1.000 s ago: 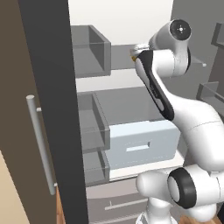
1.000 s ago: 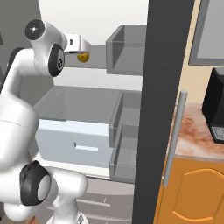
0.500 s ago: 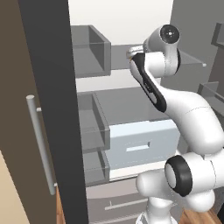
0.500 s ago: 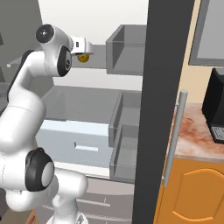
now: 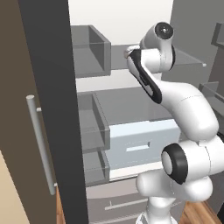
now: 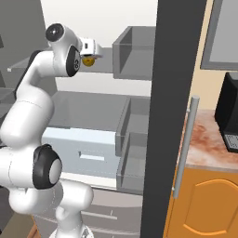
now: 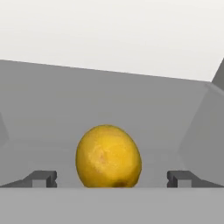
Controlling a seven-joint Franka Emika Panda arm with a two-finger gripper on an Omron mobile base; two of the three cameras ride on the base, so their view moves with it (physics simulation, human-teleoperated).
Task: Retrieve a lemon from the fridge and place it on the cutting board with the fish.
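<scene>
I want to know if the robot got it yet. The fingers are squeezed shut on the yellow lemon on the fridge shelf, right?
Not quite. The hand view shows the fingers wide apart, one on each side of the lemon, not squeezed shut on it. The rest is right: the lemon is yellow and sits on a grey shelf in the fridge.

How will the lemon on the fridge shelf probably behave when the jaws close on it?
The lemon is rounded and egg-shaped, so it may roll on the smooth grey shelf if nudged on one side. Its skin looks firm and lightly dimpled, so it should probably not deform. It lies centred between the open jaws of the gripper, which favours an even squeeze.
</scene>
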